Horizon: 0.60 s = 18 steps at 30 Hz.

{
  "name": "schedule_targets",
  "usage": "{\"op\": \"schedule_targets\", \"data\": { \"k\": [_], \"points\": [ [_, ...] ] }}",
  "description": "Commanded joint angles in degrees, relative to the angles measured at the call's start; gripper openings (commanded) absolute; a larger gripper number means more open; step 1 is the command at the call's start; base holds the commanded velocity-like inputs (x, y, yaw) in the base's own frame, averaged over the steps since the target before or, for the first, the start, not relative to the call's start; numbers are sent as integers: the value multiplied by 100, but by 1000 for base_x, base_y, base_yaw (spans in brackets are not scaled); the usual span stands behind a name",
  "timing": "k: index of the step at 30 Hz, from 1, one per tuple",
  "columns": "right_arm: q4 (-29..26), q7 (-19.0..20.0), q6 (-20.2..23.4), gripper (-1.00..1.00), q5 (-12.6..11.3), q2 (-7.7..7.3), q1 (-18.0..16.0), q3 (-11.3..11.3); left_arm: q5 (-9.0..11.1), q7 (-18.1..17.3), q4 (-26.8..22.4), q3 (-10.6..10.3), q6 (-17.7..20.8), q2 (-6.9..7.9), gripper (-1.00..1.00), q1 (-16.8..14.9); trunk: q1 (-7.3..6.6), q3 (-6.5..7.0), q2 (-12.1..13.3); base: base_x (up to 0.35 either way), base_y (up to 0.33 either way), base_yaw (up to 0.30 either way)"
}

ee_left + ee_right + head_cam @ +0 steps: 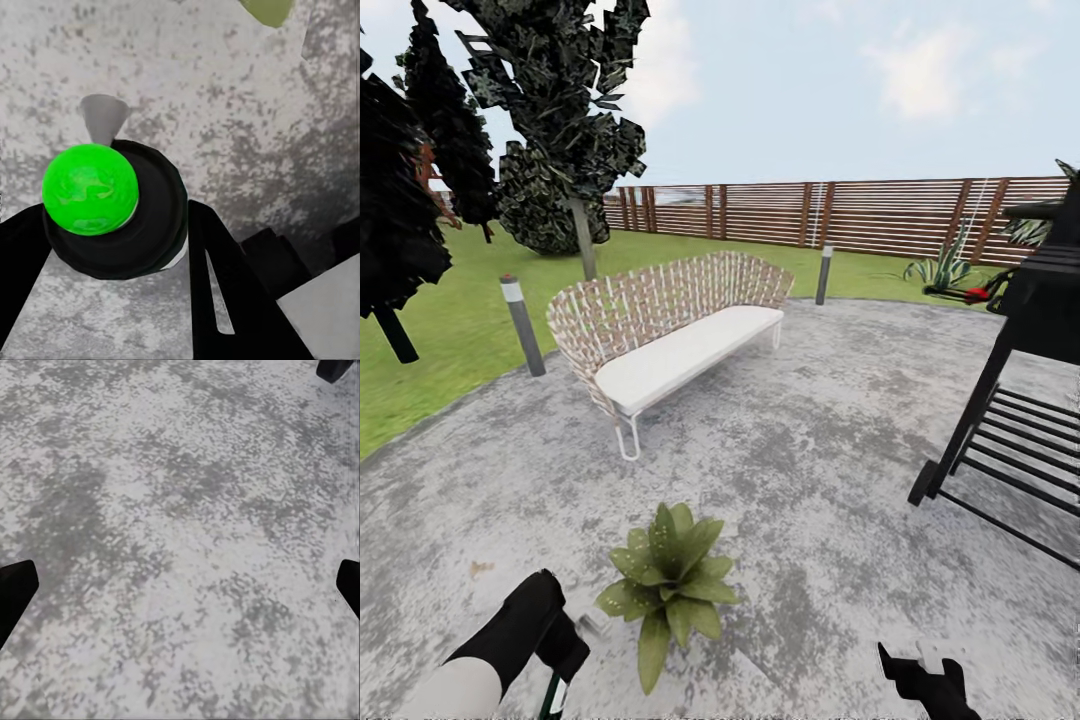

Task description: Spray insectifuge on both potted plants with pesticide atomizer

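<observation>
up front in the head view, a potted plant [670, 585] with broad pointed green leaves sits on the mottled grey paving [810, 450], near the bottom of the picture. the left gripper [560, 665] is just beside it, at its left, with a slim dark green piece of the pesticide atomizer [555, 695] showing below the black wrist. the right gripper [925, 685] hangs low at the right, well apart from the plant. further back stand a wicker bench [670, 335] with a white cushion, a black grill [1020, 380], a slatted wooden fence [840, 212] and dark trees on the lawn.

next, the left wrist view: black fingers [217, 300] are clenched on the atomizer's round black top with its bright green ball and grey nozzle, above the paving.

lastly, the right wrist view: the fingertips [15, 592] are spread wide apart, holding nothing, over bare paving.
</observation>
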Motion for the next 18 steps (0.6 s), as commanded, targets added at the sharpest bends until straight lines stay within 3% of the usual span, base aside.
{"op": "schedule_targets", "data": {
  "k": [1, 4, 10, 15, 18],
  "points": [
    [-5, 45, -27, 100, 34, 6, -8, -49, -114, -59, -21, 20, 32, -18, -100, -7, -2, -6, -3, -109, -270, 0],
    [-5, 39, -26, 100, 32, 10, -8, -49, -184, -71, -29, 24, 41, -37, -100, -11, -2, -6, -3, -174, -243, 98],
    [-5, 39, -26, 100, 32, 14, -8, -44, -193, -74, -31, 25, 44, -58, -100, -19, -2, -6, -3, -143, -242, 262],
    [-5, 38, -28, 100, 32, 14, -8, -47, -220, -74, -31, 9, 44, -251, -100, -21, -2, -6, -3, 52, -259, 272],
    [-5, 42, -28, 100, 32, 14, -8, -48, -301, -200, -31, -176, 49, -290, -100, -27, -2, -6, -3, 39, -60, 73]
  ]
}}
